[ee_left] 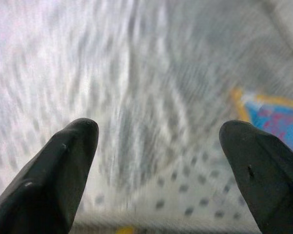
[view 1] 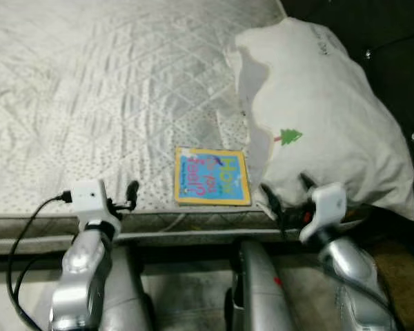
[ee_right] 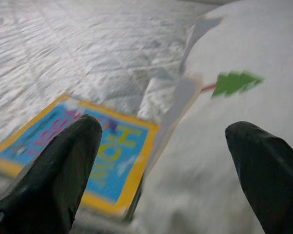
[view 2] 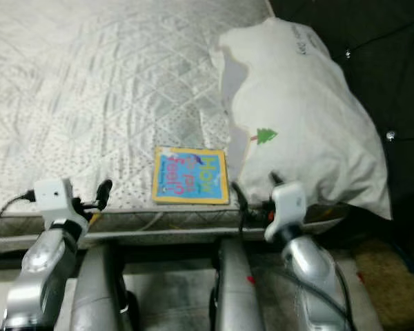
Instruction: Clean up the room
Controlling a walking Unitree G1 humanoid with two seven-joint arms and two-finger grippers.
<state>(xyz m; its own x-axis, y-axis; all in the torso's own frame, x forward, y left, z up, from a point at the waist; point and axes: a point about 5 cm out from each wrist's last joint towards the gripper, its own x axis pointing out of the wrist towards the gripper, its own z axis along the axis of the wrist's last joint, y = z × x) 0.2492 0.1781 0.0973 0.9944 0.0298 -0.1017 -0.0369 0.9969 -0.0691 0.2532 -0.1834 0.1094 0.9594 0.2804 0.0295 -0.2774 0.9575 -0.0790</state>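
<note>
The picture book [view 1: 212, 176] lies flat near the mattress [view 1: 90, 103] edge, the pillow [view 1: 317, 117] (green tree print) at its 3 o'clock. The right gripper [ee_right: 161, 161] and left gripper [ee_left: 158, 161] gape wide, both empty.

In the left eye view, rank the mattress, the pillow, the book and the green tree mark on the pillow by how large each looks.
1. Mattress, largest, running off the frame.
2. Pillow.
3. Book, lying flat by the mattress's near edge.
4. Green tree mark, smallest.
The order is clear; no two look alike.
</note>
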